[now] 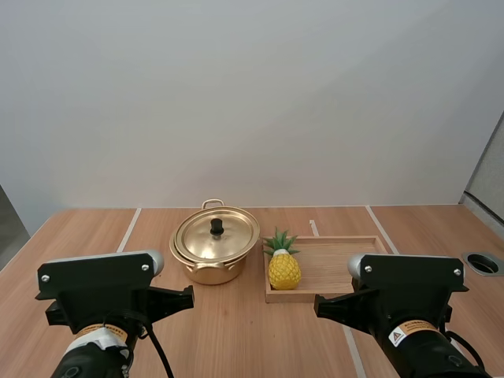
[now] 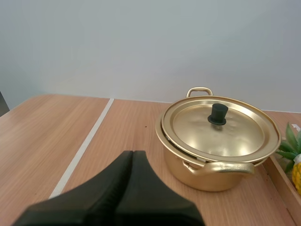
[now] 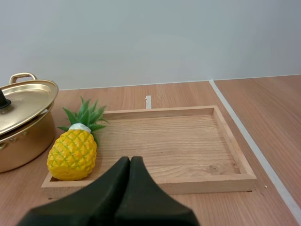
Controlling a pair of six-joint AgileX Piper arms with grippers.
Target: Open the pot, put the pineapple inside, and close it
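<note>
Left gripper (image 2: 133,153): fingers pressed together in one dark wedge, nothing held; hovers on near side of pot (image 1: 213,272), apart from it. Pot: gold, upright on table (image 1: 94,228), lid (image 1: 232,236) on, slightly off-centre, black knob (image 1: 216,227) up. Pineapple (image 1: 283,269): just right of pot, in pot-side end of wooden tray (image 1: 346,264). Tray close beside pot on its right. Right gripper (image 3: 130,159): fingers together, empty; hovers right of pot, nearer side.
</note>
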